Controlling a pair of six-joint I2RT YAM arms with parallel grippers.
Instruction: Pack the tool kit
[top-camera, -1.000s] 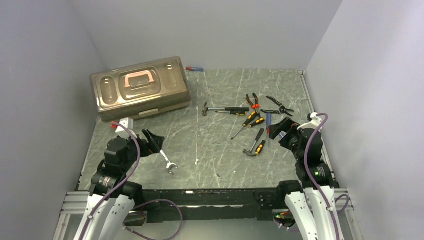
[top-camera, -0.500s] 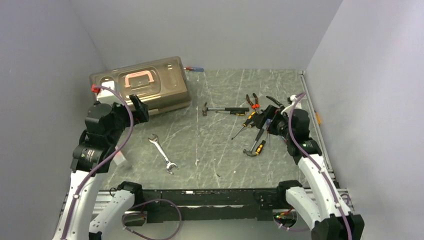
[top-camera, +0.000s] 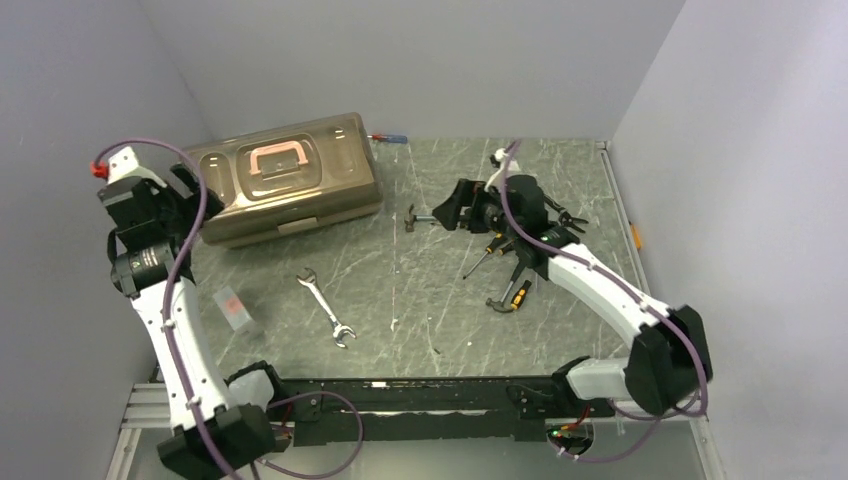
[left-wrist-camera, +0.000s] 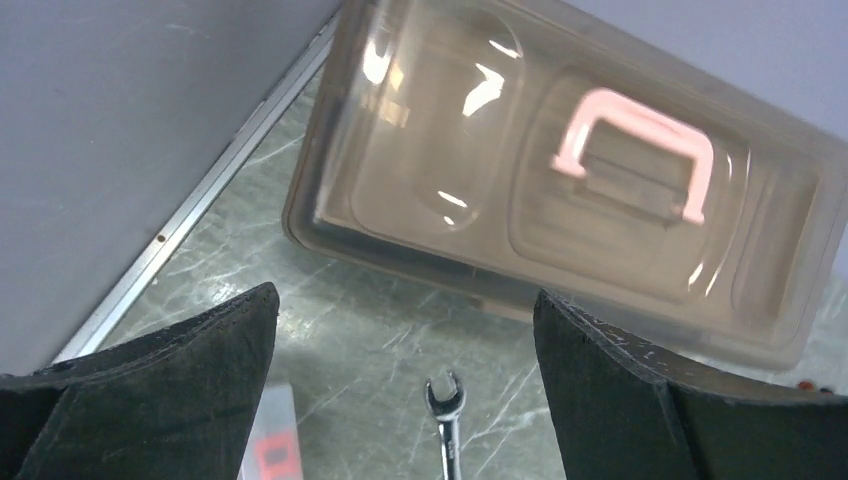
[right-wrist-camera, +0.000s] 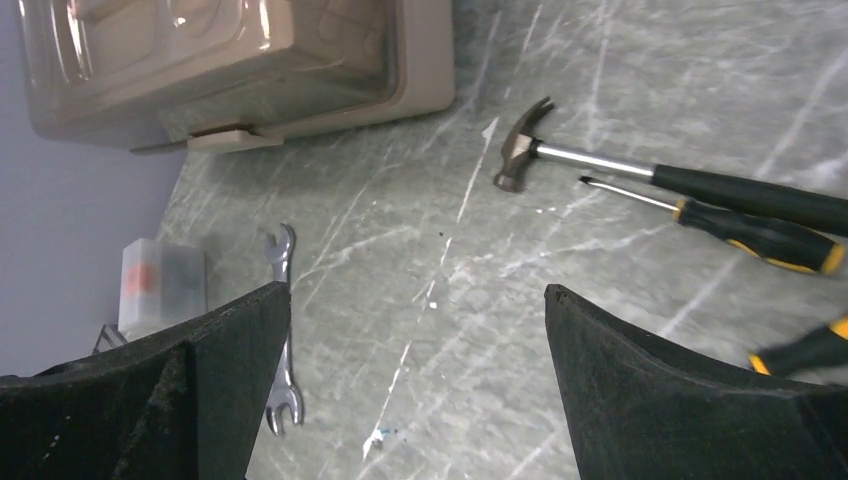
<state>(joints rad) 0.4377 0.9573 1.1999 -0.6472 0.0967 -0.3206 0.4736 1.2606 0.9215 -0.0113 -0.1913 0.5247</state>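
Grey walls (top-camera: 400, 60) enclose a grey-green marbled bench (top-camera: 420, 300) on three sides. The left pincer (left-wrist-camera: 405, 320) is raised above the bench with both jaws spread to full width and nothing between or against them. Directly ahead of its fingertips lies the tan-brown toolbox (left-wrist-camera: 560, 200), flat on the bench, with the smoky lid shut and the pink handle (left-wrist-camera: 635, 150) folded down on top. Below the gap between the fingers, the open end of a steel wrench (left-wrist-camera: 447, 410) lies on the bench, apart from the toolbox. A small clear case (left-wrist-camera: 270, 455) with a red label sits just beside the finger at the left edge of that wrist view. The right pincer (right-wrist-camera: 418, 320) is likewise spread fully and grips nothing. It hangs above the bench. Ahead of it, toward the finger at the right edge of its wrist view, lies a hammer (right-wrist-camera: 620, 165) with a steel shaft and a black grip. A black-orange screwdriver (right-wrist-camera: 740, 232) lies just beside the shaft, nearly parallel to it. Farther ahead, on the opposite side, one corner of the toolbox is visible. In the top view, a second hammer (top-camera: 508, 297) lies under the right forearm, behind that pincer.
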